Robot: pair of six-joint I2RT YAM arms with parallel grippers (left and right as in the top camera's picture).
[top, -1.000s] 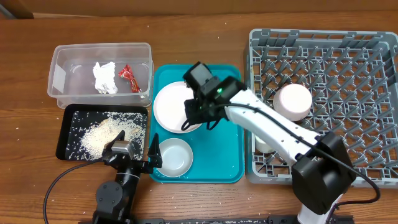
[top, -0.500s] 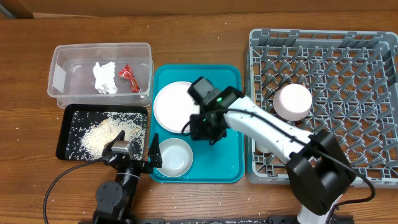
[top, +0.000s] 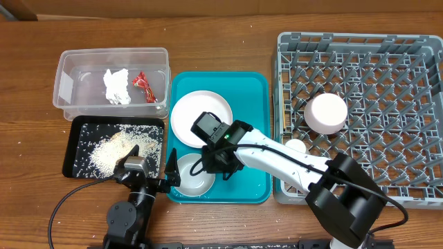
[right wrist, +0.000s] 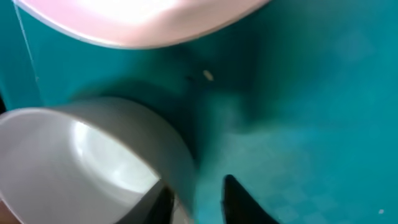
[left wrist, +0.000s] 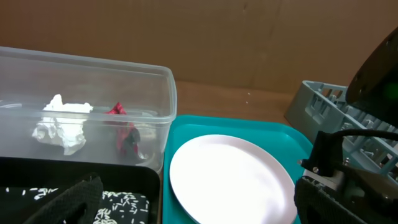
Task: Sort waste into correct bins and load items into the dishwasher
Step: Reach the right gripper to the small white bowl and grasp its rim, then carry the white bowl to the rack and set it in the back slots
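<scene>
**Overhead.** Teal tray (top: 249, 97) taken as landmark.
- Plate (top: 201, 114) lies on its far-left part and white bowl (top: 192, 174) in its near-left corner.
- Dish rack (top: 360, 173) stands just right of the tray. It holds an upturned pink bowl (top: 325, 113), and a small cup (top: 296, 146) sits by the edge nearest the tray.
- Clear tub (top: 69, 62), left of the tray's far end, holds tissue (top: 116, 86) and red wrapper (top: 144, 86).
- Black tray (top: 73, 166), just left of the tray, holds the rice (top: 114, 149). Waste looks sorted, with dishes left to load.
- Right gripper (top: 216, 166) is low at the bowl's side toward the tray's middle, probably lined up to take it next.
- Left gripper (top: 174, 171) rests at the tray's near-left edge, fingers spread and empty, likely held clear of the working arm.

**Left wrist.** Plate lies flat on the tray. The tub with both scraps shows beyond the tray's left edge. Nothing is between the fingers.

**Right wrist.** Jaws are part-open, straddling the bowl's wall. One fingertip (right wrist: 155, 202) seems to be on the inner side, the other (right wrist: 239, 199) over bare tray floor. Cannot tell whether either touches the bowl, and it is not visibly clamped.
</scene>
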